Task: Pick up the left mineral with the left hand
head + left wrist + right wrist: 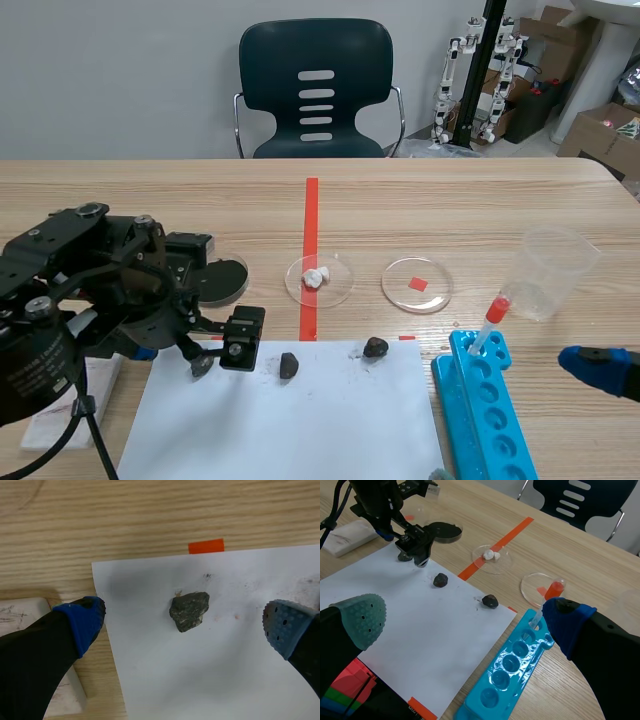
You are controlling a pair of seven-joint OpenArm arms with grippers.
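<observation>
I am watching the left mineral [189,611] lying on the white paper sheet [220,680], close to the sheet's far edge and near an orange-red tape mark on the bench [150,515]. The left gripper [186,625] is lowered right down at it with its fingers spread wide; the stone is showing between them, and neither pad is touching it. In the scene view the gripper is sitting over the stone. The second mineral [376,347] is lying further right on the same sheet, apart from the first. The right gripper [465,620] is also standing open, holding nothing, raised at my right beside the blue tube rack [512,665]. A red-capped dropper [490,320] is standing in the rack's far end.
</observation>
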